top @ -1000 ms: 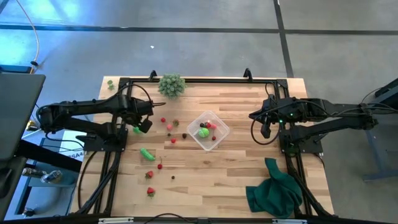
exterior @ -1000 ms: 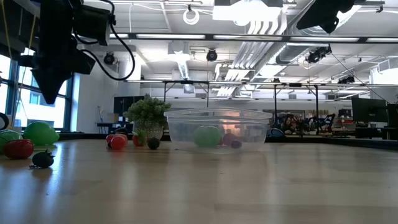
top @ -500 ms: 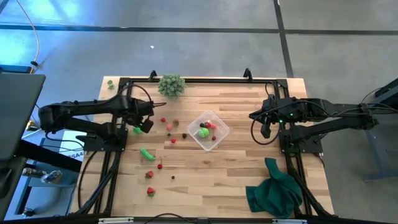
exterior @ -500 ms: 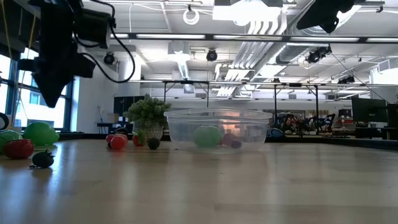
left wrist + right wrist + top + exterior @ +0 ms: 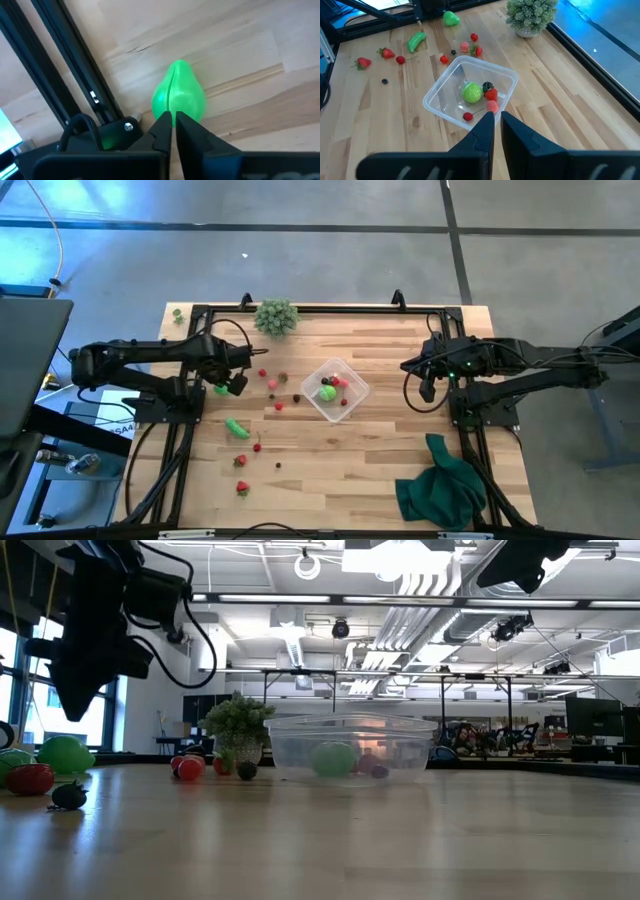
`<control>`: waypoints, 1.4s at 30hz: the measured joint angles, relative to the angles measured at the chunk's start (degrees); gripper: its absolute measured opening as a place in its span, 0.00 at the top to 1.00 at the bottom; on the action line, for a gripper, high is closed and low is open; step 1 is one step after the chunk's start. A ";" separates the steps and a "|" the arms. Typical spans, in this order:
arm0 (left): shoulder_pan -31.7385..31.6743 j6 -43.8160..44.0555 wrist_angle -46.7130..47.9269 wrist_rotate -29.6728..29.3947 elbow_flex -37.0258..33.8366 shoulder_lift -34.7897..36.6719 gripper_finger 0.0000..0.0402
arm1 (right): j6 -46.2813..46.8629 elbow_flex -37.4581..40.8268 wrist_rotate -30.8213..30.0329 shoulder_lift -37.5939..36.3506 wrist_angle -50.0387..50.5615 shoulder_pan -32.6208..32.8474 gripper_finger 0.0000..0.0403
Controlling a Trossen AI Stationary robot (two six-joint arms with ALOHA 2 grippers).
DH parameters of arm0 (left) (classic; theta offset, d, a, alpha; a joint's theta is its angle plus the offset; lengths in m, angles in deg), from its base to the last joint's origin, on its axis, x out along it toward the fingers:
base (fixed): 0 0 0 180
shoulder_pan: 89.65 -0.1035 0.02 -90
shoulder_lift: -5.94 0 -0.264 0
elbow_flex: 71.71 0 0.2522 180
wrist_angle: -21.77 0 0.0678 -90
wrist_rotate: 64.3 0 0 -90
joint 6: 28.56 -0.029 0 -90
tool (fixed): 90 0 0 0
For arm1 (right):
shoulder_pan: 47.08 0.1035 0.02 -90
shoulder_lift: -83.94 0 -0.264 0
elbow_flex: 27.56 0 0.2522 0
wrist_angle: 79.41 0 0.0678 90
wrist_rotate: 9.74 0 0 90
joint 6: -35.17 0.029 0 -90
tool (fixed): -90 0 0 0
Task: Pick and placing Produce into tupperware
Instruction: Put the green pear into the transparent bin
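Observation:
My left gripper [image 5: 173,118] is shut and points down just over a bright green pear-shaped piece of produce [image 5: 178,95] lying on the wood by the left frame rail. In the low view the gripper [image 5: 75,715] hangs clear above that piece [image 5: 65,753]. The clear tupperware [image 5: 336,389] stands mid-table and holds a green round piece [image 5: 472,93] and a few red and dark ones. Loose red, brown and green produce [image 5: 236,427] lies to its left. My right gripper [image 5: 494,116] waits shut, raised at the table's right side.
A pale green bushy clump [image 5: 276,317] stands at the far edge. A dark green cloth [image 5: 440,490] lies crumpled at the near right corner. Black frame rails [image 5: 180,450] run along both sides. Bare wood lies between the tupperware and the near edge.
My left gripper has sunk a little toward the green pear-shaped piece and rolled slightly about its own line. It stays shut, and nothing on the table has moved.

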 joint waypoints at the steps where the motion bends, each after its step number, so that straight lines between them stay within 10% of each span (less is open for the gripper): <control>1: 0.00 0.70 0.04 -0.01 0.00 -0.49 0.93 | 0.00 0.00 0.00 0.02 0.00 -0.02 0.94; 11: 0.00 1.20 0.10 1.54 0.00 -3.65 0.72 | -0.02 0.00 0.00 0.02 0.00 -0.02 0.94; 42: 0.00 3.34 -1.47 2.43 -0.44 -11.16 0.57 | -0.02 0.00 -0.02 0.02 0.00 -0.01 0.94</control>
